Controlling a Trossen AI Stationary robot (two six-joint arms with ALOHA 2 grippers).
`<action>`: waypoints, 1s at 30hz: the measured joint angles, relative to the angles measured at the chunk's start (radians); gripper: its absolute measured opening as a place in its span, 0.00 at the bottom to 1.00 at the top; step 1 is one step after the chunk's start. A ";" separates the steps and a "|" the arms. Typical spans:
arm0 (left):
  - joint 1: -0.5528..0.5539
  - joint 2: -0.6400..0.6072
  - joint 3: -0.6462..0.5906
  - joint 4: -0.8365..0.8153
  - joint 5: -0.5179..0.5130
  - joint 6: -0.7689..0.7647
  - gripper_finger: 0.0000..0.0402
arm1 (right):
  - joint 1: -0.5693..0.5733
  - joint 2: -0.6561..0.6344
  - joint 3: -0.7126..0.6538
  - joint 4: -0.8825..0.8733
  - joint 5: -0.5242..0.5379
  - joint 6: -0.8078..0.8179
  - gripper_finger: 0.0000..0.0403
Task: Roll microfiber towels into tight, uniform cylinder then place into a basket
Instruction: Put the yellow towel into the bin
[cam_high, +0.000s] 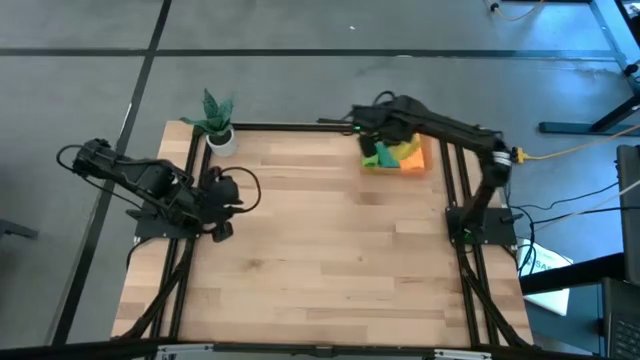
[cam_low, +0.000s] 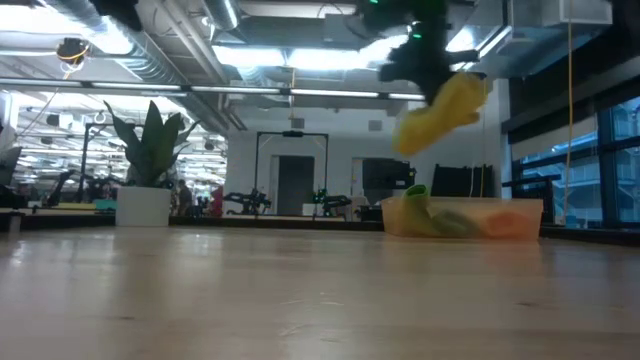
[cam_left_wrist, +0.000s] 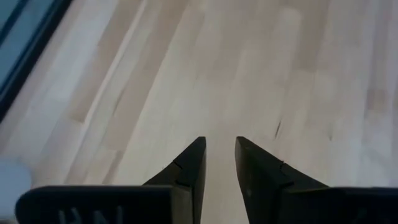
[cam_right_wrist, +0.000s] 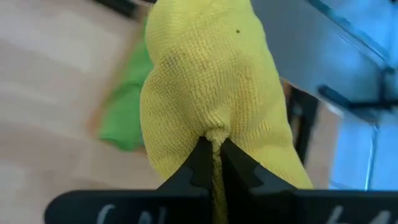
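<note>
**A:** Standing by the table right now. The right gripper (cam_right_wrist: 213, 155) has the yellow towel (cam_right_wrist: 211, 81) pinched between its fingertips, a fold of cloth squeezed tight in there. The towel hangs bunched up in the air, right above the basket (cam_low: 520, 215).

**B:** Where's the basket sitting?

**A:** Far edge of the wooden table (cam_high: 330, 260), on the right arm's side. It's that see-through orange tray. From above I can see a green towel (cam_high: 385, 157) and something teal just beside it in there, plus orange. From table height the green one pokes up over the rim at one end.

**B:** Is the yellow one touching the basket?

**A:** Nope, from the low angle there's clear air between the towel and the rim. It looks more like a loose lump than a neat roll, honestly.

**B:** And the other arm?

**A:** The left gripper (cam_left_wrist: 220, 163) is parked over bare wood on its own side of the table, well away from the basket. Fingers are a little apart with a narrow gap, nothing between them. There's a small potted plant (cam_high: 217, 122) at the far corner near it.
</note>
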 joint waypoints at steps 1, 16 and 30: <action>0.000 0.000 0.000 0.020 -0.003 0.025 0.19 | -0.012 -0.039 -0.051 0.002 0.016 0.030 0.03; 0.088 0.000 0.000 0.226 -0.079 0.265 0.19 | -0.311 -0.290 -0.661 0.444 0.060 0.053 0.03; 0.169 0.000 0.000 0.320 -0.187 0.329 0.19 | -0.471 -0.288 -0.931 0.893 -0.021 -0.090 0.04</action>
